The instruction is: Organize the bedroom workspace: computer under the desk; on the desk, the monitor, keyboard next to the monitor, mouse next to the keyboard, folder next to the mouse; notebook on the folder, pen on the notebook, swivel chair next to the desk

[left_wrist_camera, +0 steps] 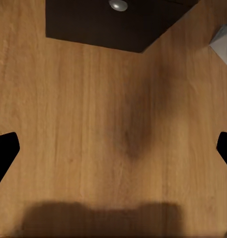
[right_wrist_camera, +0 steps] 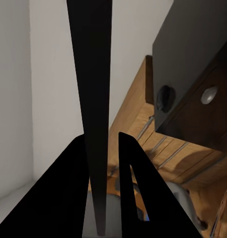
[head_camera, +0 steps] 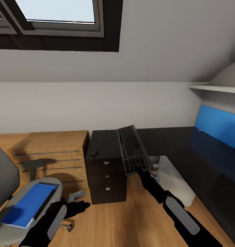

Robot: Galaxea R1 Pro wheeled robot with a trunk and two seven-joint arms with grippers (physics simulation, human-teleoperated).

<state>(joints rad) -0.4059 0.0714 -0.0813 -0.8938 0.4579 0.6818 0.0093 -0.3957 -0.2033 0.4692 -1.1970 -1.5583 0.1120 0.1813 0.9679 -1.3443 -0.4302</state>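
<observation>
**Keyboard pinched by one short edge: long lever, small grip**

The keyboard (head_camera: 132,149) is up in the air over the front of the desk (head_camera: 186,151), just right of the drawer unit (head_camera: 105,164). It's tilted, with its far end toward the wall. The right gripper (head_camera: 143,168) has it by the near short edge. In the right wrist view the two fingers (right_wrist_camera: 127,188) sit close on either side of a thin dark slab running away from the camera, so the jaws are clamped on the keyboard's edge.

Handling-wise, I'd say it's stiff, slim and fairly light, so it shouldn't sag. But holding a long board at one end means most of its length hangs out past the grip. It could pivot or slide in the jaws if swung fast, and the casing looks smooth. A hold nearer the middle of a long side would be steadier. From here, slow moves and a flat set-down seem the safe bet.

The mouse (head_camera: 94,152) sits on the desk top over the drawers, just beside the keyboard's path, so it's worth not clipping. The folder (head_camera: 28,205) lies on the chair (head_camera: 14,209) seat. A pale box (head_camera: 174,181) stands on the floor under the desk, probably the computer.

The left gripper (head_camera: 83,205) hangs over the wooden floor (left_wrist_camera: 93,124) with its fingers spread and nothing between them.
</observation>
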